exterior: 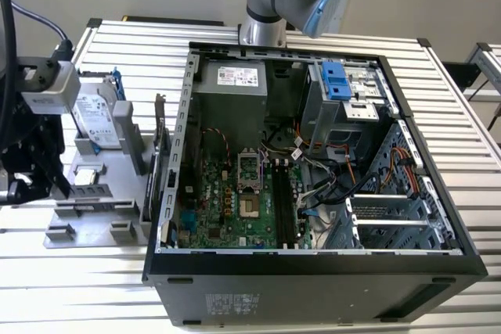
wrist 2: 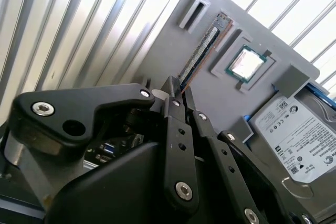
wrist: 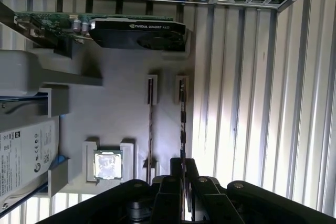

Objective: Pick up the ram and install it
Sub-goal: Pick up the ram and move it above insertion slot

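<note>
One end of the ram (wrist: 182,114) sits pinched between the gripper's (wrist: 182,165) nearly shut fingers. The rest stretches straight ahead of them, edge-up above the gray holder tray (wrist: 121,103). Pickup is in hand, I judge; lifting called for a straight, untilted pull.

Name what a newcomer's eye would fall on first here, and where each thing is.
The open computer case sits in the middle of the slatted table in the exterior view, its green motherboard bare. At that view's left lies a grey parts tray with a silver hard drive; in both wrist views the black gripper is at one end of the ram, held on edge above the tray.
</note>
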